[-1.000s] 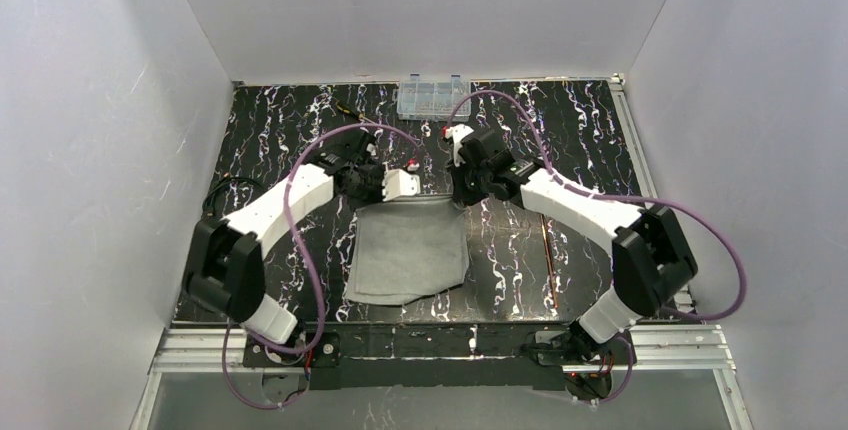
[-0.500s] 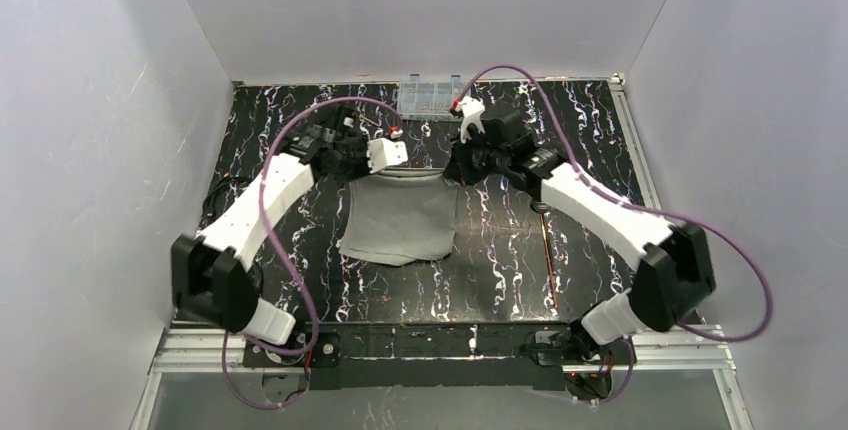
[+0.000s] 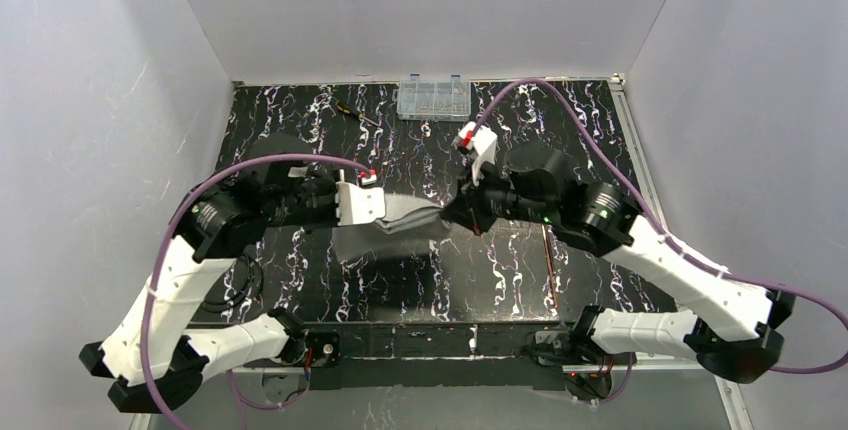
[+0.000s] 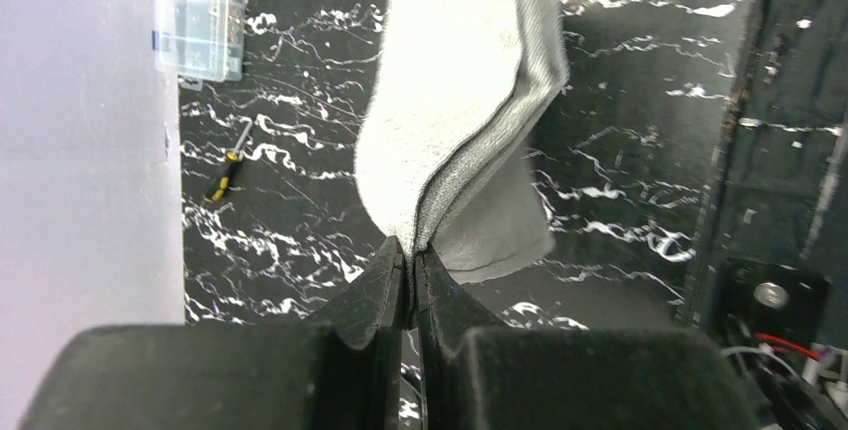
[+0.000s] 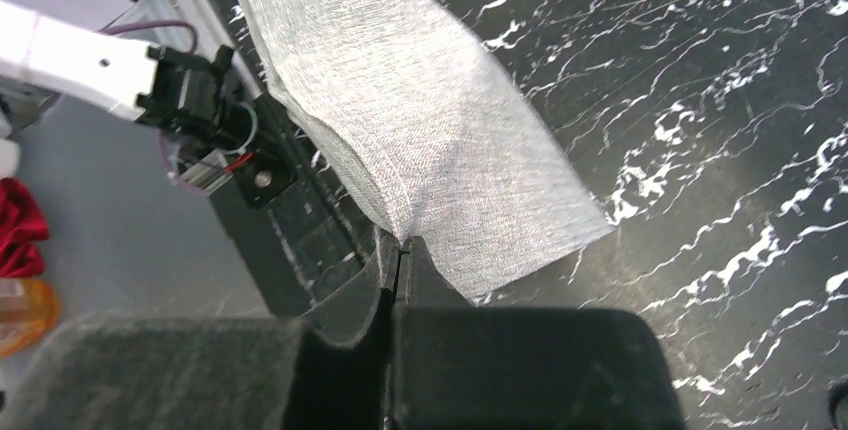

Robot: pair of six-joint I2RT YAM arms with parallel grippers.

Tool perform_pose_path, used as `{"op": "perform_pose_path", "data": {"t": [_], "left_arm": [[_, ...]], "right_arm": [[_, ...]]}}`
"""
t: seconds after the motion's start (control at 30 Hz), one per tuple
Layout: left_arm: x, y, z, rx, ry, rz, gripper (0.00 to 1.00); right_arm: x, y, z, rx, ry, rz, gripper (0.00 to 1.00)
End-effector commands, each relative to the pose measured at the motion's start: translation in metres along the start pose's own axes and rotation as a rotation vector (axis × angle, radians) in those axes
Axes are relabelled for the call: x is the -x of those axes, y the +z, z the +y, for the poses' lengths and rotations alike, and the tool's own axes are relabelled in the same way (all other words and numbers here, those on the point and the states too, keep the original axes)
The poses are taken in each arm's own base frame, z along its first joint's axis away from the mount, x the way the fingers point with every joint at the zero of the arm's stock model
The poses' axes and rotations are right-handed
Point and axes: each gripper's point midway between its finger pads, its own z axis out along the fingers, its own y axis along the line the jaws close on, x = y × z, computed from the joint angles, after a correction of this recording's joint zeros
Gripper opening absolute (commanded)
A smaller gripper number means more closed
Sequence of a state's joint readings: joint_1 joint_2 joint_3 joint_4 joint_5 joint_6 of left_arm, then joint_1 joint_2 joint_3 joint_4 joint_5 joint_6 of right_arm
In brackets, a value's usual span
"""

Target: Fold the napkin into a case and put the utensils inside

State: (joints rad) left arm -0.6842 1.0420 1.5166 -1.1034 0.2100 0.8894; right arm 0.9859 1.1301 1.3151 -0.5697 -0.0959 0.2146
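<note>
From above, the left tool (image 3: 383,214) and right tool (image 3: 450,218) are holding the napkin (image 3: 408,222) bunched between them above the surface (image 3: 300,120). Left wrist: pressed-together jaws are pinching its doubled edge. Right wrist: closed jaws are clamping a corner.

The top external camera sits high above and behind the arm bases. It looks down and toward the far wall, from far enough to take in the whole table (image 3: 500,270) and both arms.

The left wrist camera sits just behind the left gripper (image 4: 408,250) and looks along its fingers toward the right of the scene, so the far side falls at its picture's left edge. It is very close to the napkin (image 4: 460,80).

The right wrist camera sits likewise behind the right gripper (image 5: 400,245), equally close. It faces left, with the near frame (image 5: 285,240) at its picture's left.

All three views share the napkin. The top and left wrist views also share the clear box (image 4: 198,10) and the screwdriver (image 4: 225,172).
</note>
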Motion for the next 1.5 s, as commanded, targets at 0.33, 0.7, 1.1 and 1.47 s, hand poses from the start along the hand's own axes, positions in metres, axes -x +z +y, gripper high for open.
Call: {"op": "perform_pose_path", "data": {"t": [0.33,0.7,1.1,1.47], "left_arm": [[-0.041,0.016,-0.059,-0.163,-0.138,0.134,0.00],[-0.130,0.153,0.003,-0.148,-0.184,0.374,0.00],[-0.171,0.223,0.057,-0.104,-0.187,0.450,0.00],[-0.198,0.257,0.084,-0.026,-0.240,0.552,0.00]], "right_arm": [[-0.032,-0.022,-0.034,-0.323,0.055,0.103,0.01],[-0.074,0.050,-0.182,-0.490,0.206,0.197,0.01],[-0.102,0.117,-0.252,-0.473,0.291,0.229,0.01],[-0.103,0.143,-0.300,-0.459,0.299,0.232,0.01]]}}
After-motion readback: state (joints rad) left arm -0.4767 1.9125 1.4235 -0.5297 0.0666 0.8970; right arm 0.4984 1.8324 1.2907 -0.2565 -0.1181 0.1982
